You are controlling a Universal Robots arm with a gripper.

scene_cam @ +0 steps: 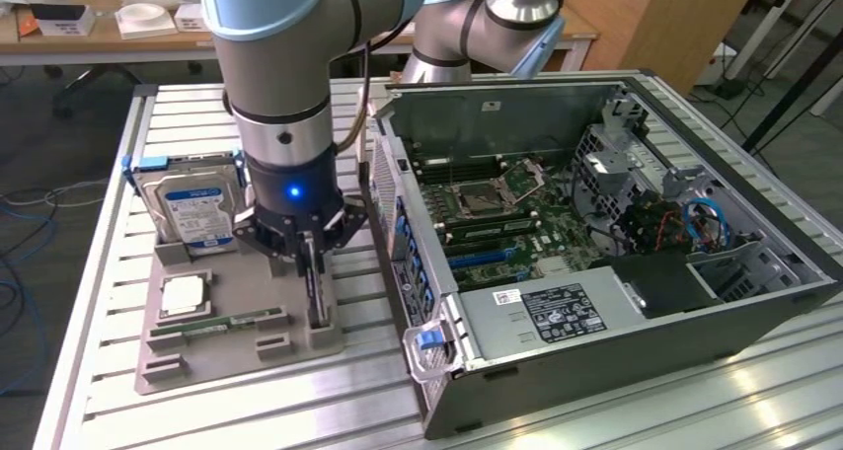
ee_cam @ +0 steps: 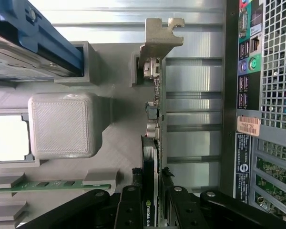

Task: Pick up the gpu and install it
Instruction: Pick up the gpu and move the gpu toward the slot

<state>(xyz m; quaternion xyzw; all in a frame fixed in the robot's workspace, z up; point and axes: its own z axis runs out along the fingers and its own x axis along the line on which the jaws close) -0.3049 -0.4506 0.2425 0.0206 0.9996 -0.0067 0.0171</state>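
Slatted tbl [scene_cam: 264, 411], gray tray [scene_cam: 172, 363]: end effector [ee_cam: 151, 183] tight on upright gpu [ee_cam: 151, 150].

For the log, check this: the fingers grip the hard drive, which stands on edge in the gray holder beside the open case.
Not right. The fingers grip the gpu, not the hard drive, as the wrist view shows; it stands on edge in the gray holder beside the open case.

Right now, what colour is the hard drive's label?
Blue and white label, clearest in exterior view.

The jaws hide part of the gpu [ee_cam: 151, 129].
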